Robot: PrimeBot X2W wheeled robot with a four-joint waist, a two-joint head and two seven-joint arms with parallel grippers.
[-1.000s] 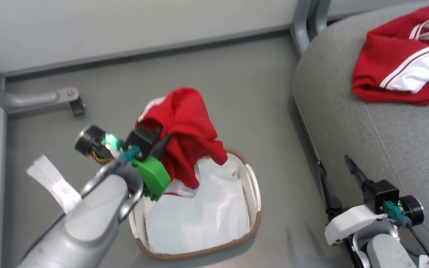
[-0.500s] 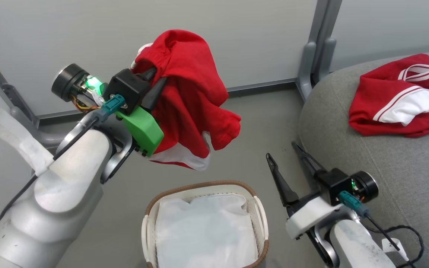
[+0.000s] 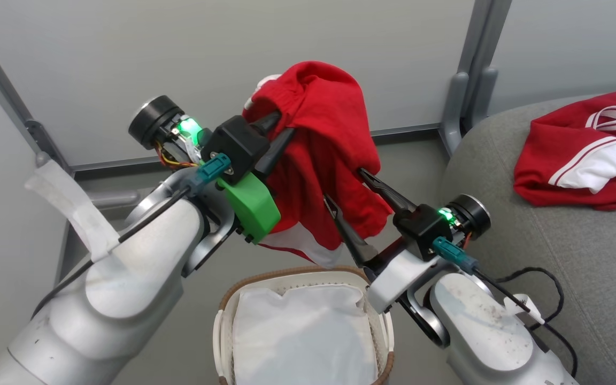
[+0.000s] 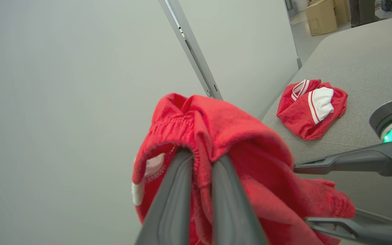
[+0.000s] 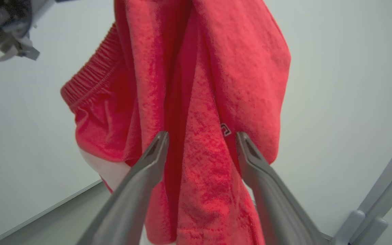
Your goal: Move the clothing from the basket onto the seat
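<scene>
Left gripper (image 3: 285,124): pinched tight on red garment (image 3: 324,139), held aloft above basket (image 3: 222,321).
Right gripper (image 3: 344,185): spread wide, hanging folds between fingers.
Striped garment (image 3: 580,155): lay on seat (image 3: 580,256).

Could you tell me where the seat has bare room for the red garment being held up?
The seat is bare on its near stretch, between its rounded left edge and the striped garment lying farther back. It is crowded around the held garment, pinched by the left gripper, with the open right gripper straddling it.
</scene>
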